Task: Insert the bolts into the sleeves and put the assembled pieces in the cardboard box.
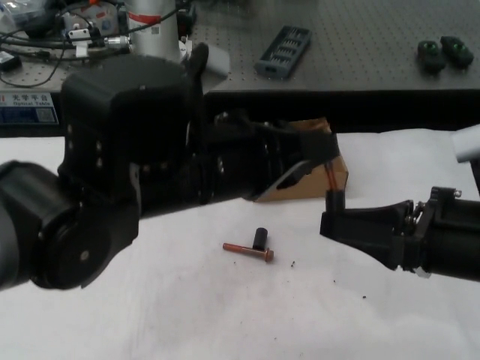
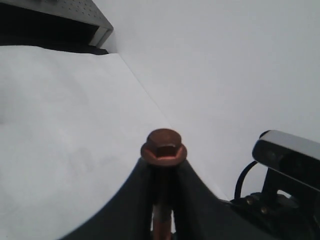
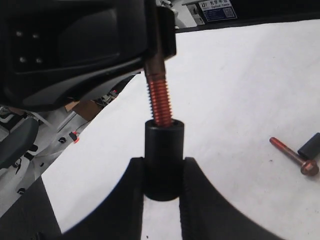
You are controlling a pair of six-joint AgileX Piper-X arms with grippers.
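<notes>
Bolt (image 3: 159,100) clamped in my left gripper (image 2: 163,172) just enters the sleeve (image 3: 164,145) my right gripper (image 3: 164,172) clamps; tilt could jam the threads.

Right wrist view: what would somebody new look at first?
Probably the copper bolt held by the left gripper, its threaded tip at the mouth of the black sleeve that the right gripper holds, up above the white sheet. Next, the spare bolt and spare sleeve lying side by side on the sheet, near the cardboard box.
</notes>
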